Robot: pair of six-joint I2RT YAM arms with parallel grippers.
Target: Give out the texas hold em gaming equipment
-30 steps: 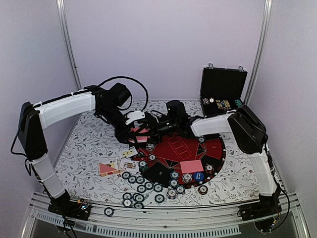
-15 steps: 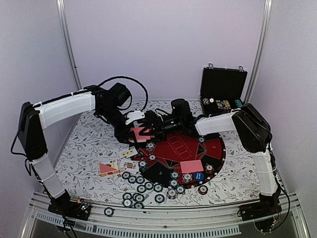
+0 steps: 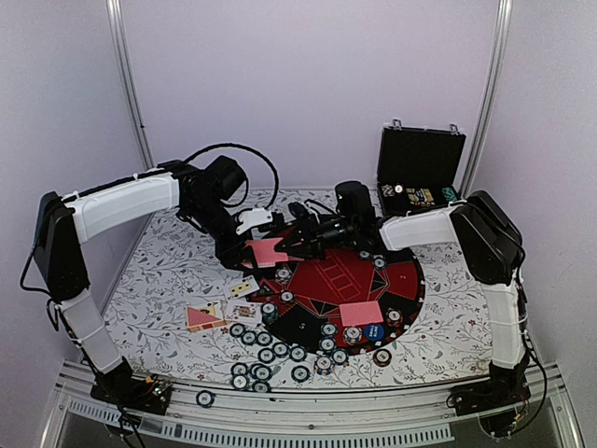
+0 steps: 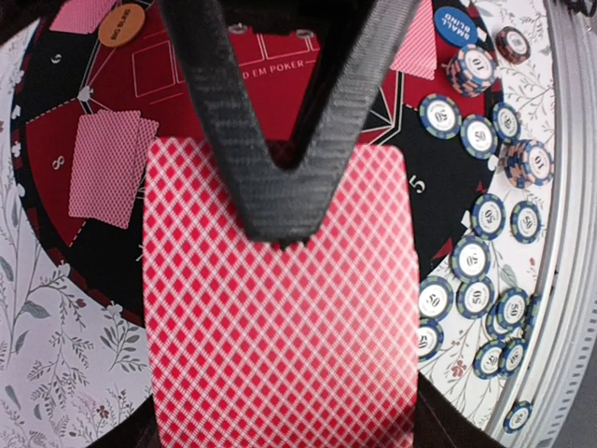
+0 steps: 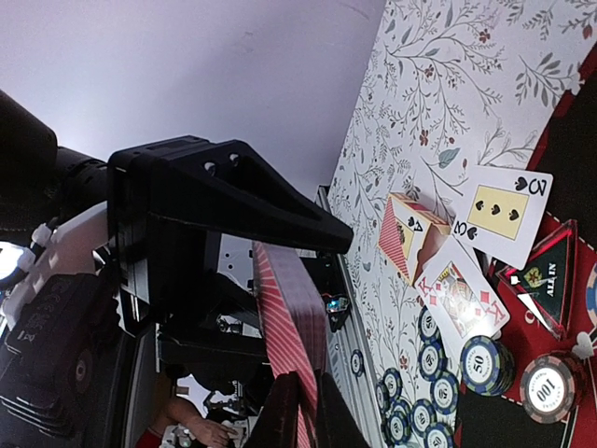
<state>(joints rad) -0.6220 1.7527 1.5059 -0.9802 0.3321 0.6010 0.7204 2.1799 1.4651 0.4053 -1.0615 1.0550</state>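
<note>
The right gripper (image 3: 298,245) has moved right and closed, now pinching the deck's (image 3: 268,250) right edge. The left gripper (image 3: 244,247) clamps the deck's other end, above the mat's (image 3: 410,285) far-left rim; open table (image 3: 168,257) lies leftward.

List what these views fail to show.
Held cards: faces hidden; left wrist view shows only backs.
Right gripper: fingertips show at right wrist view's bottom edge; grip on the cards unclear.
Black case: contents too small in top view.
</note>
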